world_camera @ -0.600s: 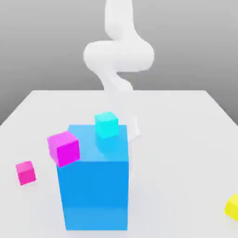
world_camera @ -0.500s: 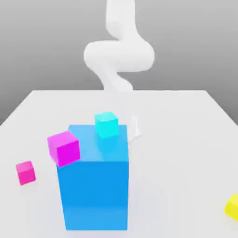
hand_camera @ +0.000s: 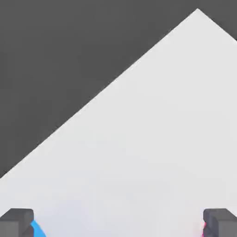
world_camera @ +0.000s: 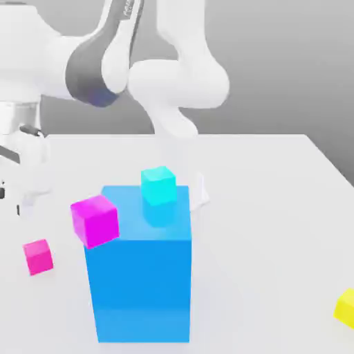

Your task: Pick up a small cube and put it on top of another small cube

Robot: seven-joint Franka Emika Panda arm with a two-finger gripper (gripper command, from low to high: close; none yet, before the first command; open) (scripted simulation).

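Exterior view's left is where the small pink cube (world_camera: 38,257) sits on the desk (world_camera: 269,221), near the big blue block (world_camera: 142,290). The hand (hand_camera: 118,223) is spread wide, with nothing in it, up above the desk. I think it is on its way to pick up the pink cube. Next it should line up over the cube, go down around it, and then squeeze.

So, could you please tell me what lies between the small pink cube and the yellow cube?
In the exterior view, the big blue block stands between the pink cube and the yellow cube.
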